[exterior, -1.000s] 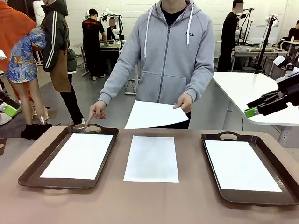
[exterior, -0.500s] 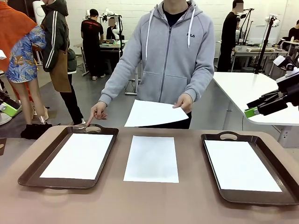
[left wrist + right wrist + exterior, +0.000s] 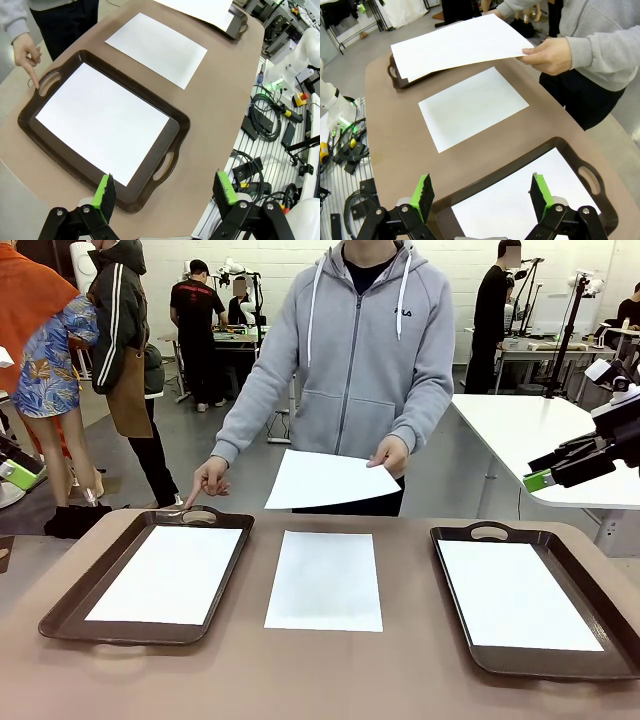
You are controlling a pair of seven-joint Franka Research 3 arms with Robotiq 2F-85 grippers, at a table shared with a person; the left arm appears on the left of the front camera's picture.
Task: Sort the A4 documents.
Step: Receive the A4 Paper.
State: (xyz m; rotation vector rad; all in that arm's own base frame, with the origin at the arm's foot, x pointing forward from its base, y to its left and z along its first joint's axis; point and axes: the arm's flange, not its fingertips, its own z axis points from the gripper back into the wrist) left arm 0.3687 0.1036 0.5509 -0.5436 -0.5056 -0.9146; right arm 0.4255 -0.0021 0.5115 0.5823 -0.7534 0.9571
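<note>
A dark brown left tray (image 3: 95, 575) and a matching right tray (image 3: 540, 663) sit well apart on the brown desk (image 3: 330, 672).

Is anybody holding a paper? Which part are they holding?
Yes. The person's hand pinches a white sheet near one corner. The left gripper and right gripper hold nothing.

Bright even light, sharp frames, wide-angle wrist distortion
</note>
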